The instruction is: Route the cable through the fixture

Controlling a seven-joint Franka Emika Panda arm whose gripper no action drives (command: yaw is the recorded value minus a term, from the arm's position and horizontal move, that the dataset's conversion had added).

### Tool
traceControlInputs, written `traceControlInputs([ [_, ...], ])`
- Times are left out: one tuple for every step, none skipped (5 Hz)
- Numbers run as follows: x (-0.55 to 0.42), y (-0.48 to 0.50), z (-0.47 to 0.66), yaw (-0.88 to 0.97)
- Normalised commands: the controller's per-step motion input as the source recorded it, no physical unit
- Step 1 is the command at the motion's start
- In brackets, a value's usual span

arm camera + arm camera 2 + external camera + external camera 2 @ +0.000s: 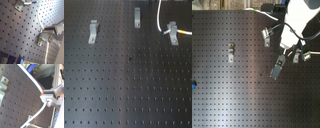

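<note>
First exterior view has no arm in it, just the black perforated tabletop (124, 85) with three metal clips: one toward the first exterior view's left (93, 31), a middle one (137, 17), and a right one (172, 32) where the white cable (158, 17) comes down and passes through, yellow section sticking out to the first exterior view's right. Second exterior view adds the white robot arm (299, 17) and the fingers (278, 67), high in the view at the cable, with the clips below them and the cable's clip partly hidden behind the arm. Fingers open or closed: closed on the white cable, though they read as one dark-tipped bar there. First wrist view shows the cable (40, 23) running through the fingers, which hold it. Second wrist view shows the cable (33, 82) curving past a bracket (48, 101); clutter beyond the tabletop edge is blurred.
</note>
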Motion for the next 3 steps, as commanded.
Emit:
traceControlInputs([
  [-0.435, 0.464, 0.41, -0.21],
  [-0.329, 0.483, 0.41, -0.29],
  [-0.241, 0.435, 0.48, -0.46],
])
